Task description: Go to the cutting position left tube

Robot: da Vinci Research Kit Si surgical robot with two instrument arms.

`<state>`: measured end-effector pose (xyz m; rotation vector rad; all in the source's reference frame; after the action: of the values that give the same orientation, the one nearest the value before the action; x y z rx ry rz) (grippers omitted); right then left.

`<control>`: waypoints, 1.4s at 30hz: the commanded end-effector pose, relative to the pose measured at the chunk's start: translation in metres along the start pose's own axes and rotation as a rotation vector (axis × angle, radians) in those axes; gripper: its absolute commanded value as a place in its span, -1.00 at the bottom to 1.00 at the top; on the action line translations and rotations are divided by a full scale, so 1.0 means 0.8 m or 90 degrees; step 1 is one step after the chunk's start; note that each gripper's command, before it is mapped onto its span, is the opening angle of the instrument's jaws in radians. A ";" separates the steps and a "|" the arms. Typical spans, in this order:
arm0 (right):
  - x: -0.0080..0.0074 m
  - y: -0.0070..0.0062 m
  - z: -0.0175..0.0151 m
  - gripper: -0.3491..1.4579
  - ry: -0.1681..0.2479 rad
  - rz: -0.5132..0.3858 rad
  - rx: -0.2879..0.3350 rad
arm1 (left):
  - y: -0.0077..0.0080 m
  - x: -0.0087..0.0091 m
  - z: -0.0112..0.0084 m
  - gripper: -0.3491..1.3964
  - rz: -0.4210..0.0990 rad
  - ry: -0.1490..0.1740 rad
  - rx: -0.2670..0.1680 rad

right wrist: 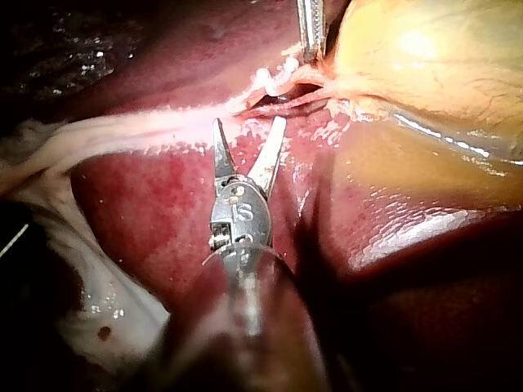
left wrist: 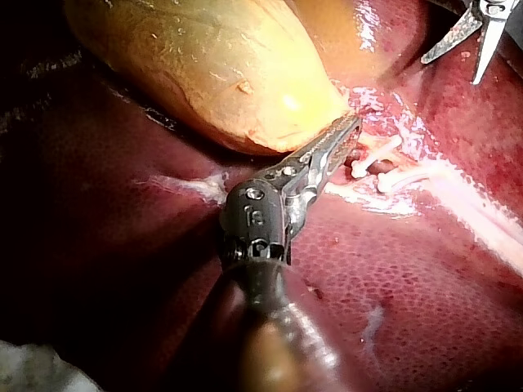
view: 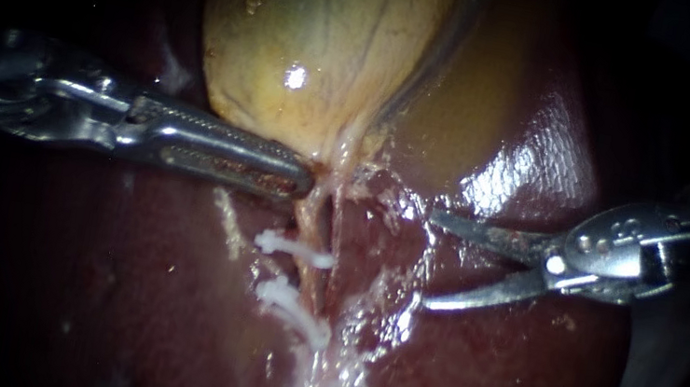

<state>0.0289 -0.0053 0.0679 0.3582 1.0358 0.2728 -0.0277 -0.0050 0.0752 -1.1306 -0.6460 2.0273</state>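
Closest to endoscope: left instrument (view: 307, 179), shaft entering low and near-horizontal over the liver (view: 91, 291). Its long toothed jaws are clamped on the neck of the gallbladder (view: 316, 37), where the sac narrows. Purpose judged: neck is held taut so the tubes below it are stretched out and spread for access.

Task's left tube (view: 308, 280) is found running from the neck downward in endoscope view, w/ two white clips across it: upper clip (view: 294, 248) and lower clip (view: 296, 301). Bare segment btwn the clips is judged to be the cut site. Just beside it lies the right tube (view: 339, 245), w/ a narrow dark slit btwn the two.

On the right instrument (view: 431, 259) the curved blades are held apart w/ nothing btwn them. Tips are aimed at the tubes but kept clear of both, over wet liver. In right wrist view the blades are seen as an open V pointing at the strands ahead, wrist approx. in line w/ shaft.

Step judged: approach not yet complete. Blades would need to be advanced past the right tube w/o snagging it, then set astride the left tube btwn clips. Risk noted: right tube and both clips sit close to that path.
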 end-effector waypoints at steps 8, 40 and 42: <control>0.0000 0.0000 0.0000 0.97 0.000 0.000 0.000 | 0.0021 0.0014 -0.0044 -1.00 -0.004 -0.004 -0.006; -0.0041 -0.0044 0.0142 0.99 0.000 -0.005 0.065 | 0.0050 0.0030 -0.0078 -1.00 -0.015 0.009 -0.003; -0.0045 -0.0044 0.0150 0.99 0.000 -0.002 0.068 | 0.0050 0.0030 -0.0078 -1.00 -0.015 0.009 -0.003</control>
<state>0.0380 -0.0120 0.0750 0.4516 1.0526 0.2172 -0.0245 -0.0051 0.0681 -1.1352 -0.6543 1.9973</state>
